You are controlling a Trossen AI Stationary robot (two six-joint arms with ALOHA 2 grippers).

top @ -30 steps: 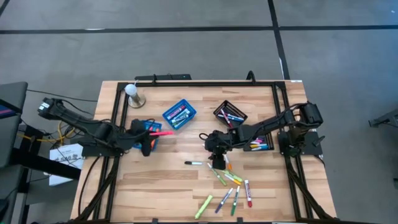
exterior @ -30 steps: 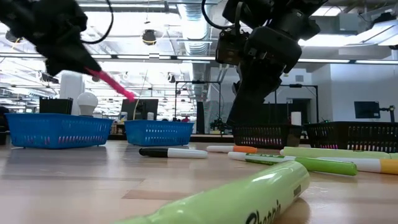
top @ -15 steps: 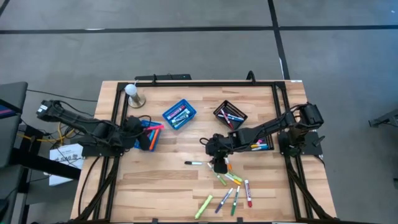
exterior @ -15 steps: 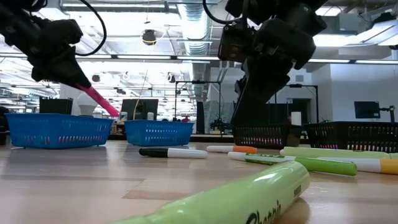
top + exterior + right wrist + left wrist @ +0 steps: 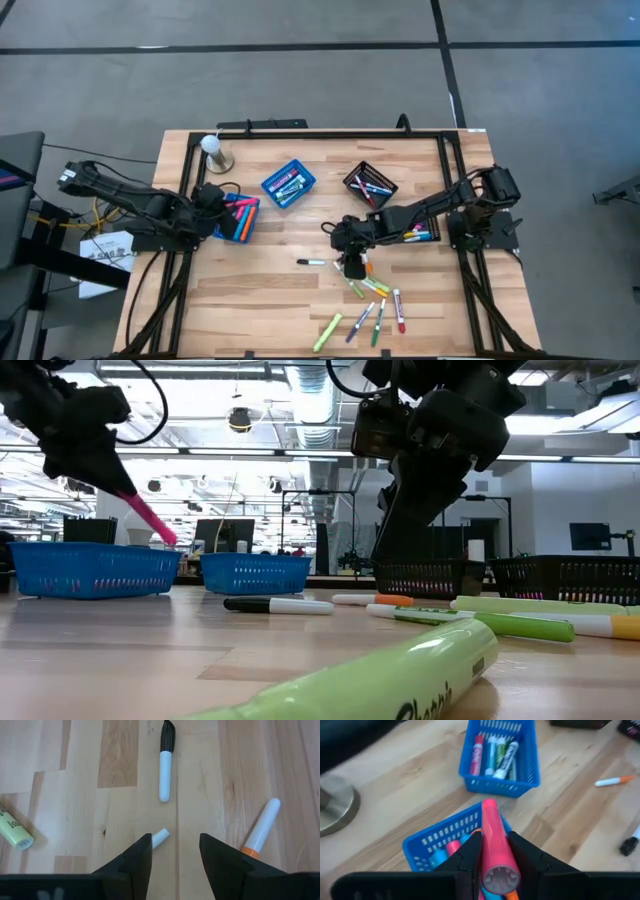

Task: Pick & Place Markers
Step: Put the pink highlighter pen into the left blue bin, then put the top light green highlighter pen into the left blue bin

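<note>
Pink marker (image 5: pixel 492 842) sits pinched between my left gripper's (image 5: pixel 490 851) fingers, slanting down over the near blue basket (image 5: pixel 236 217) at the table's left. I see my right gripper (image 5: pixel 171 851) spread apart, low over the wood above the white end of a green marker (image 5: pixel 165 761), beside the loose markers (image 5: pixel 370 300).

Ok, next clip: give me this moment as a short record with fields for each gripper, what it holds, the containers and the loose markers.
left gripper: shut on the pink marker, above the near blue basket
right gripper: open, low over the loose markers, holding nothing
second blue basket: holds several markers
black mesh baskets: hold markers
loose markers: scattered on the table in front of the right arm
black-capped white marker: lying just ahead of the right gripper
</note>
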